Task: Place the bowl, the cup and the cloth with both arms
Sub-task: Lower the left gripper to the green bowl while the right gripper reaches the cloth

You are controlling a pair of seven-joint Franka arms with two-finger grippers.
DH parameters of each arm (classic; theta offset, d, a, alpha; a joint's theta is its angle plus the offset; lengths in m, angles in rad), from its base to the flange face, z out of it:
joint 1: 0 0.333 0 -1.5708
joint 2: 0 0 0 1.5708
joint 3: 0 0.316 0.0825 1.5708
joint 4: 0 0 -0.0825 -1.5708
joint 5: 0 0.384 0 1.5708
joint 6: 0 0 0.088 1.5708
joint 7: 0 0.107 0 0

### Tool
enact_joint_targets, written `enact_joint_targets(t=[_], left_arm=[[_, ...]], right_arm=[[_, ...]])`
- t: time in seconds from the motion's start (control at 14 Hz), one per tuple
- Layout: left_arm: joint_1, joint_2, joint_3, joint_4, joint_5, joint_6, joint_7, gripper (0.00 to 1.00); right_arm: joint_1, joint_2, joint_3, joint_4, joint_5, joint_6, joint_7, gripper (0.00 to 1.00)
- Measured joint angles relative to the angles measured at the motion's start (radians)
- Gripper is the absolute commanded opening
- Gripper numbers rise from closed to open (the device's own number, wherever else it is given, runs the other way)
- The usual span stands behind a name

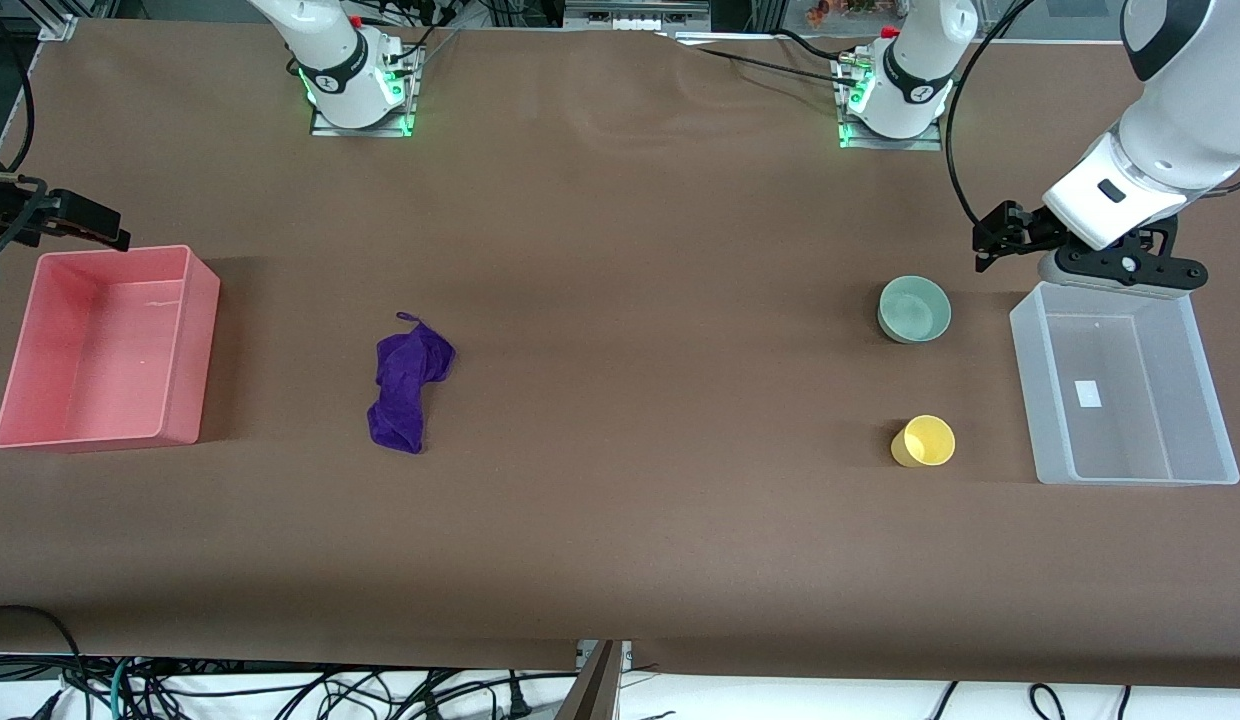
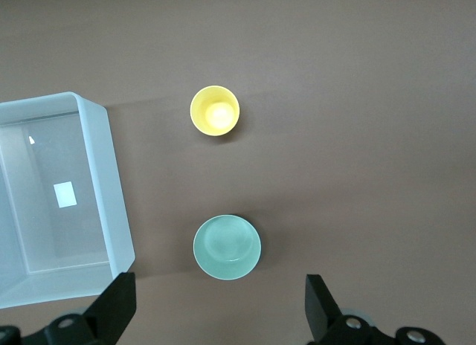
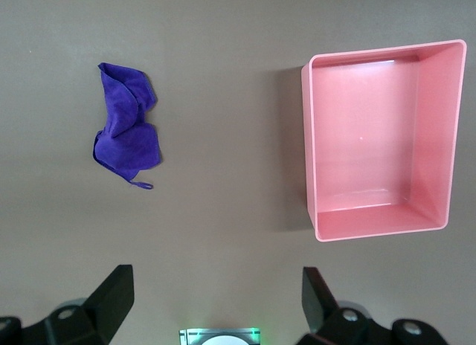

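The pale green bowl [image 1: 914,309] stands upright on the brown table, beside the clear bin and farther from the front camera than the yellow cup [image 1: 923,441]. The purple cloth [image 1: 408,383] lies crumpled toward the right arm's end, beside the pink bin. My left gripper [image 1: 1123,270] hangs open and empty over the clear bin's edge; its wrist view shows the bowl [image 2: 227,247] and cup [image 2: 215,111] below my open left gripper [image 2: 220,315]. My right gripper [image 1: 25,215] hangs open and empty over the pink bin's corner; its wrist view shows the cloth [image 3: 125,126] past my open right gripper [image 3: 216,308].
A clear plastic bin [image 1: 1205,400] stands at the left arm's end, also seen in the left wrist view [image 2: 111,174]. A pink bin [image 1: 195,340] stands at the right arm's end, also seen in the right wrist view [image 3: 309,152]. Both bins hold nothing.
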Motion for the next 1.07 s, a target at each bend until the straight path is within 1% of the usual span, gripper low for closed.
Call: enact_joint_targets(t=[0.43,0.79,1.07], left_arm=[[0.000,0.000,0.000,0.000,0.000,-0.013,0.000,1.00],[0.000,0.003,0.000,0.001,0.000,-0.059,0.000,1.00],[0.000,0.012,0.000,0.000,0.000,-0.072,0.000,1.00]], right_arm=[[0.000,0.000,0.000,0.000,0.000,0.000,-0.001,1.00],[0.000,0.000,-0.001,0.000,0.000,0.001,-0.001,1.00],[-0.001,0.000,-0.001,0.000,0.000,0.001,-0.001,1.00]])
